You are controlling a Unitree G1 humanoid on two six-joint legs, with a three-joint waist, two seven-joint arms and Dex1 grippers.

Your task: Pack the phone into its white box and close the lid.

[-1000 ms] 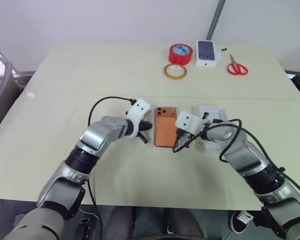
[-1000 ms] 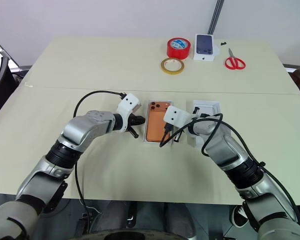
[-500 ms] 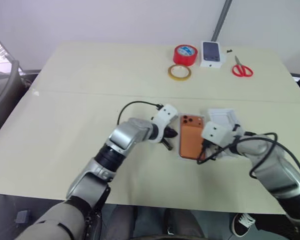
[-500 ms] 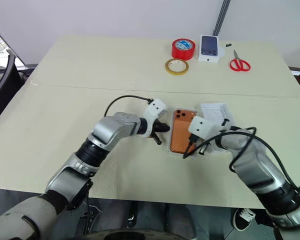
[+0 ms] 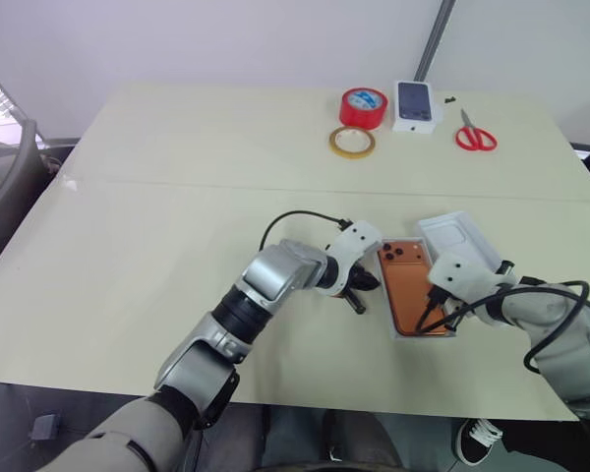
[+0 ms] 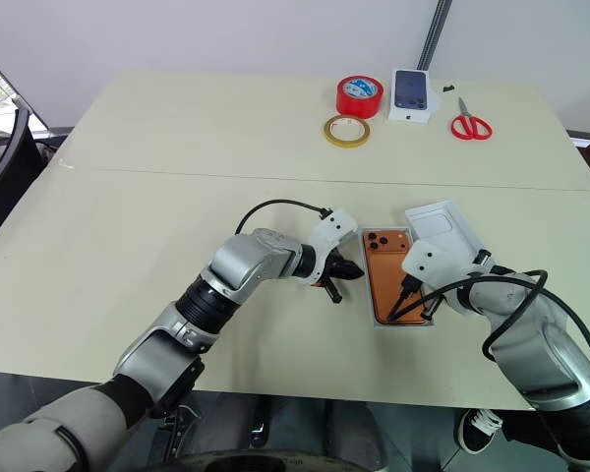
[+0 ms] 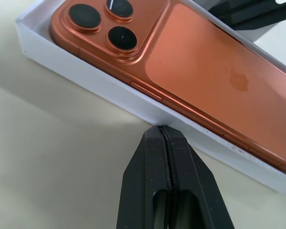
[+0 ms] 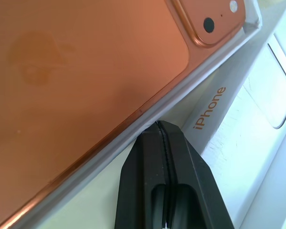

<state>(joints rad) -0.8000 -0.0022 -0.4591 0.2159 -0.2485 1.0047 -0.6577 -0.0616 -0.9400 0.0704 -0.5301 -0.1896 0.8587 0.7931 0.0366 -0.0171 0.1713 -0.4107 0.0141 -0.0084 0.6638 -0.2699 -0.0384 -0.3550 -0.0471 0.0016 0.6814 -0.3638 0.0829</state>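
The copper-orange phone (image 5: 413,289) lies back up inside the shallow white box (image 7: 109,90), near the table's front right. My left gripper (image 5: 360,286) is shut, and its fingertips (image 7: 163,132) meet the box's left wall. My right gripper (image 5: 435,317) is shut too, its tip against the box's right wall (image 8: 133,125). Neither holds anything. A white box part (image 5: 459,239) with an oval recess and "iPhone" lettering on its side (image 8: 207,109) lies tilted against the box's far right side.
At the table's far edge stand a red tape roll (image 5: 364,106), a yellow tape ring (image 5: 352,143), a small white box printed with a dark phone (image 5: 415,104) and red scissors (image 5: 475,133). Black cables loop over both wrists. The table's front edge lies close below the box.
The box with the phone has slid to the right and turned slightly, flanked by both shut grippers, which moved right with it. The white recessed part also shifted right and tilted.
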